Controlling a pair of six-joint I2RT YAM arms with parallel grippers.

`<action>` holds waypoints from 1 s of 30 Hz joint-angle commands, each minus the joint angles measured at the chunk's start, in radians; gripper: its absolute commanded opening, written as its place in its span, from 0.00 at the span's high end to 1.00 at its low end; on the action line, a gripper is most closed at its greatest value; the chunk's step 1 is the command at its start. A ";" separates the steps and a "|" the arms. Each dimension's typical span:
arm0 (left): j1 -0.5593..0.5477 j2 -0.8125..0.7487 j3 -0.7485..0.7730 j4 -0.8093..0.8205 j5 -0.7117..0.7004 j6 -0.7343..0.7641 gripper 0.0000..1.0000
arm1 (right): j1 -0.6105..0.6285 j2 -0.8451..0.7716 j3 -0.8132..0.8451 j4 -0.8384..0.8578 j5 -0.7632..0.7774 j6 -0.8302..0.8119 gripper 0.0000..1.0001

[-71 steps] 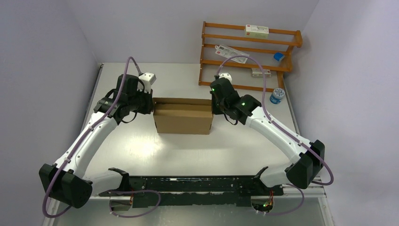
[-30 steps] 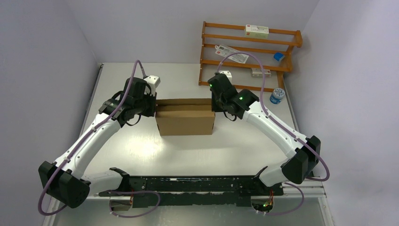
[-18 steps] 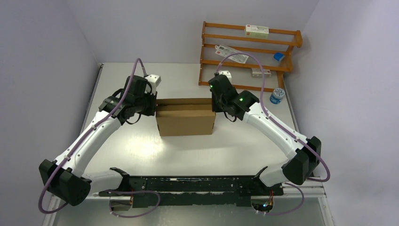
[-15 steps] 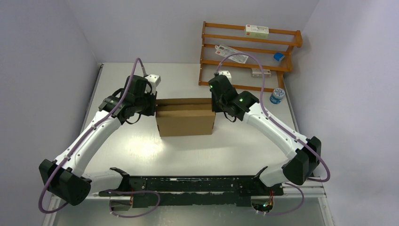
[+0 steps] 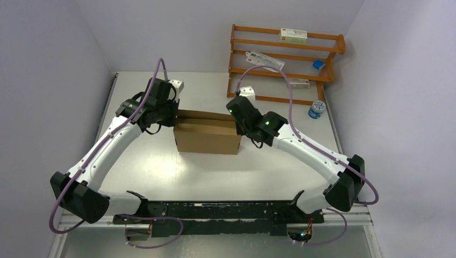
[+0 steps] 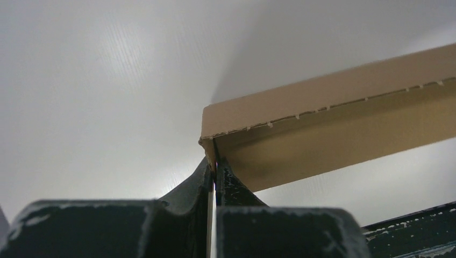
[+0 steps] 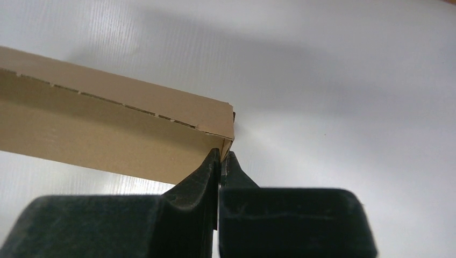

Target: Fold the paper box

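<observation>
The left gripper [image 6: 215,167] is pinched tight on a thin cardboard edge, its two fingers meeting on the wall just under one end corner of the paper box [image 6: 333,129]. The right gripper [image 7: 221,160] is clamped the same way on the edge below the opposite end corner. A perforated crease [image 6: 322,109] runs along the panel between the two pinches. The paper box is held up above the desk [image 5: 161,166] by both grippers, about midway across, ahead of both bases, with its walls raised. From above its top looks open, though that is hard to tell for sure.

The step in hand appears to be turning that long panel over along its crease. Doing it well likely means moving both grippers together at the same rate, so the board bends on the perforation instead of buckling at mid-span. They should not pull apart, which could tear the corners. Both grippers should keep their hold so the box does not drop.

Both arms reach forward with elbows bowed outward. The forearms converge on the box and the wrists turn inward to face each other across it.
</observation>
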 commanded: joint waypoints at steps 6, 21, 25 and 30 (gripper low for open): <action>-0.029 0.065 0.133 -0.038 0.050 0.015 0.95 | 0.130 0.042 -0.015 0.030 0.019 0.022 1.00; -0.029 0.058 0.117 -0.082 0.105 0.004 0.95 | 0.159 0.046 -0.008 0.026 0.095 0.047 1.00; -0.029 0.078 0.128 -0.122 0.124 0.003 0.95 | 0.173 0.066 0.005 0.015 0.119 0.053 1.00; -0.029 0.072 0.125 -0.140 0.132 -0.020 0.95 | 0.199 0.092 0.007 0.016 0.157 0.063 1.00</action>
